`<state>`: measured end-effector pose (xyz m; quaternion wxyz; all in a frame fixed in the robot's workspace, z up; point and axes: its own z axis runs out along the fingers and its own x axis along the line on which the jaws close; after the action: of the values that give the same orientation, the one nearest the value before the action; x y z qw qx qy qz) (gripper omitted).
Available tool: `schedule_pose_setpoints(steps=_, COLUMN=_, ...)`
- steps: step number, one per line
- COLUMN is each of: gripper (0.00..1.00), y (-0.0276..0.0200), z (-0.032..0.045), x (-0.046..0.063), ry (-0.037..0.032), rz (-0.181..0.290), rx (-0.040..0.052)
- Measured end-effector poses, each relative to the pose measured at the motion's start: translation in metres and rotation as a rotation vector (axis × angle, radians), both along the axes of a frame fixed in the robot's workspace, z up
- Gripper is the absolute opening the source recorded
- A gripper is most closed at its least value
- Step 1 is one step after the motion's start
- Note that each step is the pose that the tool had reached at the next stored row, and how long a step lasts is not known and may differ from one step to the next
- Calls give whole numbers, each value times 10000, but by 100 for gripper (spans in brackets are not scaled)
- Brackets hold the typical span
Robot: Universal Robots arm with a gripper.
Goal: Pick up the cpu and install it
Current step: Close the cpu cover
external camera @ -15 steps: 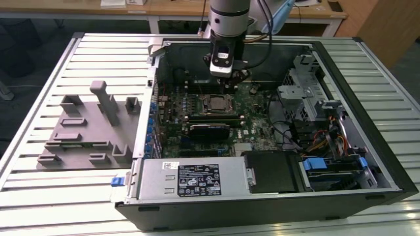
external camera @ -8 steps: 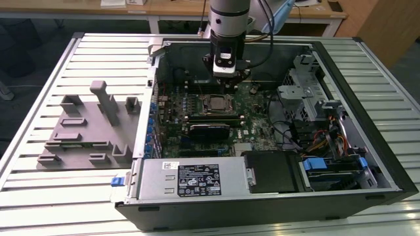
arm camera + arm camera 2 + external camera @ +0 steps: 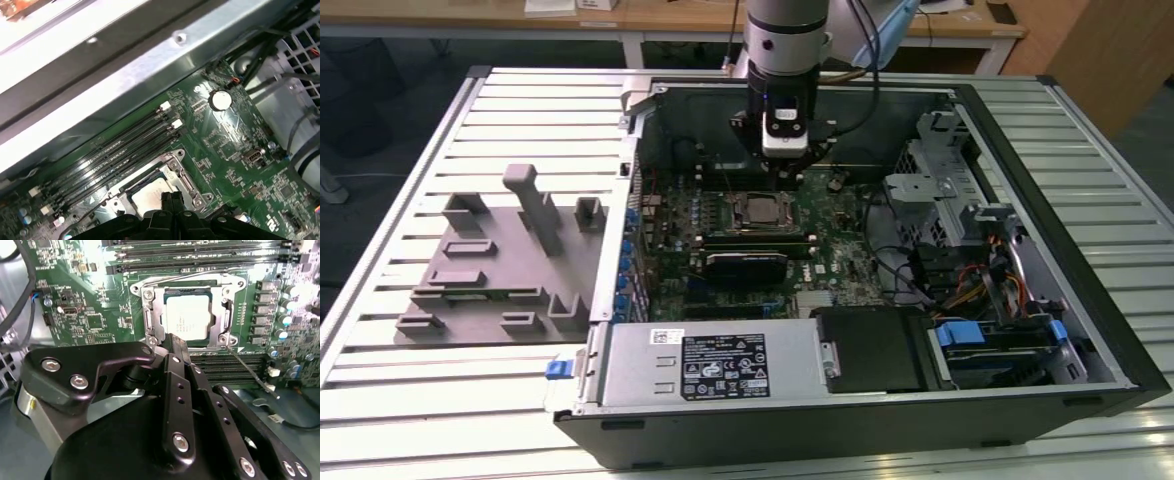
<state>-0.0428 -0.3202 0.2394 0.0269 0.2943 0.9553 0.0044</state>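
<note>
Inside the socket frame [image 3: 148, 296] on the motherboard [image 3: 95, 325]: cpu [image 3: 187, 316], lying flat, silver top up, green rim showing around it. Gripper [image 3: 174, 340] hangs right at its edge; jaws closed tip to tip, nothing between them. Both wrist views put the fingertips [image 3: 167, 196] over the chip's rim (contact or a small gap, can't tell).

Clock directions below are from the cpu in the exterior view, 12 being away from the camera:
- 12: arm and gripper coming straight down, then the computer case [image 3: 1027, 160] back wall.
- 6: memory slots [image 3: 750, 240], further out the power supply box [image 3: 707, 365] with a white label.
- 3: drive cage [image 3: 947, 190], loose cables.
- 9: outside the case, grey fixture [image 3: 500, 260] on the slatted table [image 3: 400, 400].
</note>
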Motion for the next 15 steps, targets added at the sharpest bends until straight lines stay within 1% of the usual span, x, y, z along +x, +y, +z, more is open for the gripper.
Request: schedule_pose_setpoints(steps=15, gripper=11, y=0, z=-1, x=0, ry=0, rz=1847, rx=-42)
